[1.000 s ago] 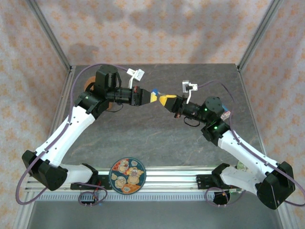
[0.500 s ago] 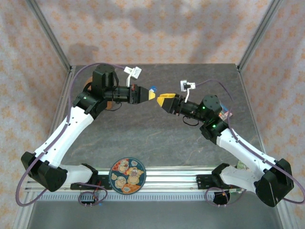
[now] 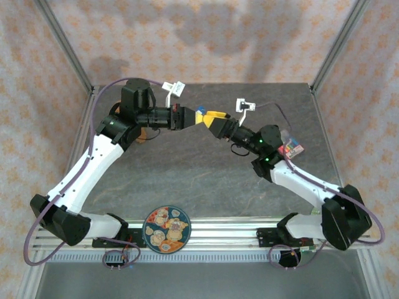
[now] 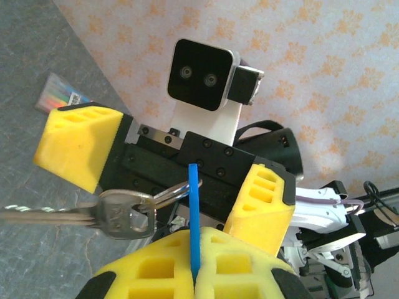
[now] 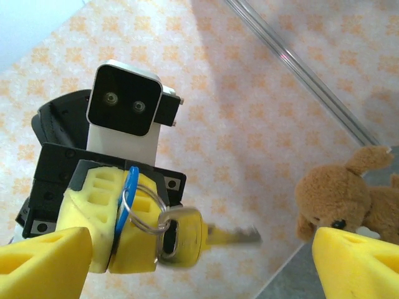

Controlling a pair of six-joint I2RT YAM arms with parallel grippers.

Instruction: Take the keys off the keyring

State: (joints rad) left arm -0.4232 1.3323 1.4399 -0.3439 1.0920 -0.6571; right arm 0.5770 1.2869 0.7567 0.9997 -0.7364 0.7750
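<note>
My left gripper (image 3: 194,118) is shut on a thin blue tag (image 4: 194,205), held above the table. A metal keyring (image 4: 173,192) passes through the tag, and the silvery keys (image 4: 115,213) hang off it to the left. In the right wrist view the same ring (image 5: 139,204) and keys (image 5: 187,238) dangle from the left gripper (image 5: 115,237). My right gripper (image 3: 215,119) faces it a short way off, open, one yellow finger (image 4: 78,146) to either side of the ring without touching it. Its own fingertips (image 5: 43,265) frame the keys from below.
A round patterned plate (image 3: 167,229) lies at the near edge between the arm bases. A pack of markers (image 3: 290,149) sits on the right of the table. A brown plush dog (image 5: 341,199) lies by the back left corner post.
Both grippers have shifted toward the back of the table. The right gripper stayed close to the left and went from shut to wide open. The left stays shut on the blue tag.
</note>
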